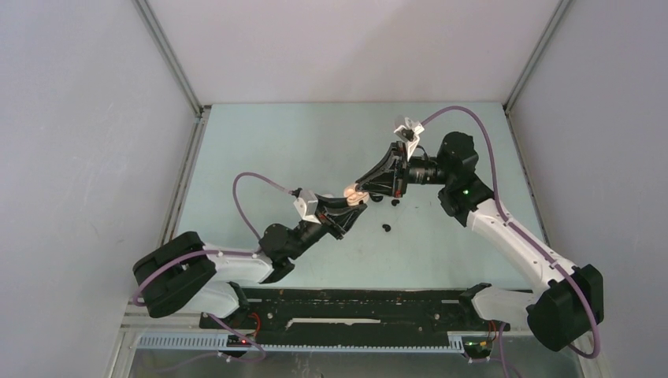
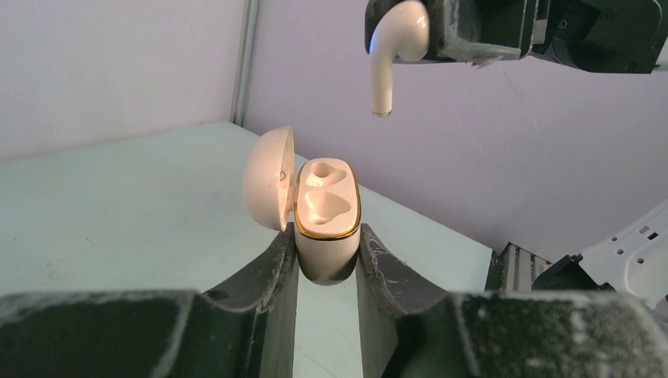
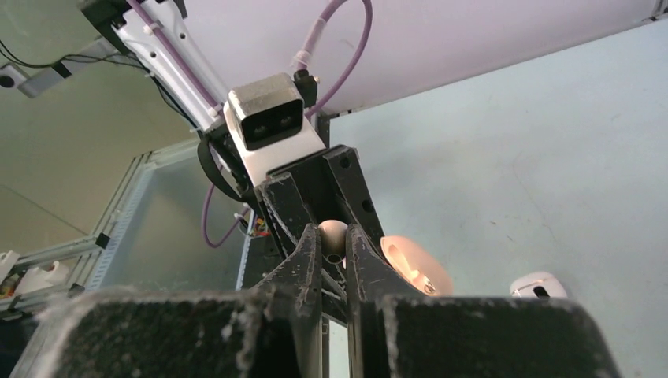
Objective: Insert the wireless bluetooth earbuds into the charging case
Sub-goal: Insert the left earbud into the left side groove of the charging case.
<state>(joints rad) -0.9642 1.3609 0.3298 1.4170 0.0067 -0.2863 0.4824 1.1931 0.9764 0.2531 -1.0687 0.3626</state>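
**A:** Where is the bud?

**B:** A white bud [image 2: 398,39] hangs stem down, pinched at its head by the right fingers [image 2: 473,31], which are closed tightly on it. It is in the air, above the case [image 2: 327,220] and a little to one side. The two are not touching.

**A:** And the case?

**B:** The left fingers [image 2: 276,268] clamp it by its sides and hold it upright, off the worktop [image 1: 276,157]. They are almost fully closed around its body. The lid [image 2: 268,179] is swung open to the left. Both moulded sockets inside the gold rim look empty.

**A:** So which step is this?

**B:** I judge it to be the approach just before the first insertion. The bud is gripped and the case is presented, but nothing is seated yet.

**A:** What does the next move call for?

**B:** Probably the stem must be lined up over one socket and then lowered straight in. The fingers should let go only once the head has settled. A tilted stem could catch on the rim.

**A:** Anything else nearby?

**B:** A few small black specks [image 1: 387,228], possibly more buds, lie on the worktop beneath the arms.
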